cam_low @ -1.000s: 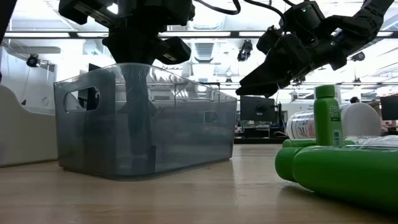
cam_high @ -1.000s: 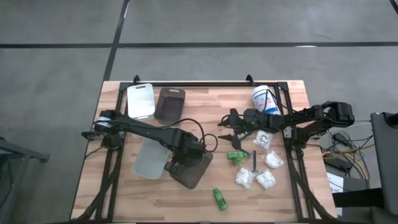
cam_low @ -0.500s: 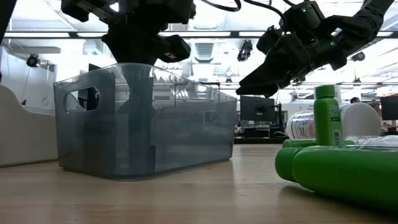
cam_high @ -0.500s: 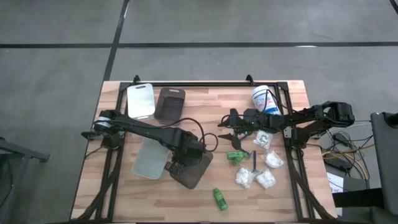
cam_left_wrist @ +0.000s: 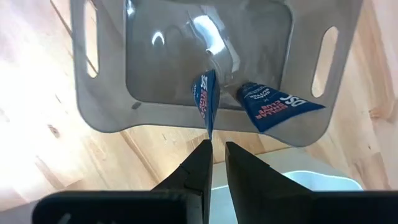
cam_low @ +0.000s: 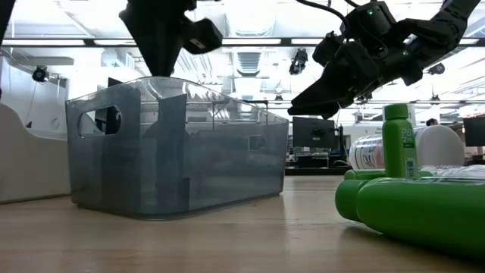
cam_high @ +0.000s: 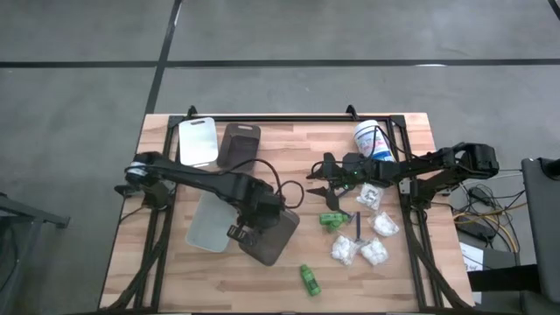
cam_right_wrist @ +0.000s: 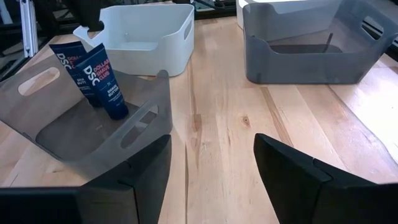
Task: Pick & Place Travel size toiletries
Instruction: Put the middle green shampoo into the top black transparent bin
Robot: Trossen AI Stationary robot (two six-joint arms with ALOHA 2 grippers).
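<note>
Presently the left gripper [cam_left_wrist: 213, 149] hangs above the grey tray [cam_high: 273, 234] near the desk's middle, fingers narrowly parted, gripping nothing; two blue tubes [cam_left_wrist: 277, 107] lean inside. Right gripper [cam_high: 317, 185] spread, empty, beside green bottles [cam_high: 332, 220]

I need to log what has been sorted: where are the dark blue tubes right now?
Both dark blue tubes stand inside the grey translucent bin near the table's middle, directly below the left gripper, beside the white tray.

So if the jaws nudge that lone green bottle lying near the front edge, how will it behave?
The green bottle lies on its side on the bare wooden table, and it looks round, so it would probably roll. It is small and looks like plastic, so likely light and easily skidded. A grasp across its body seems safer.
</note>
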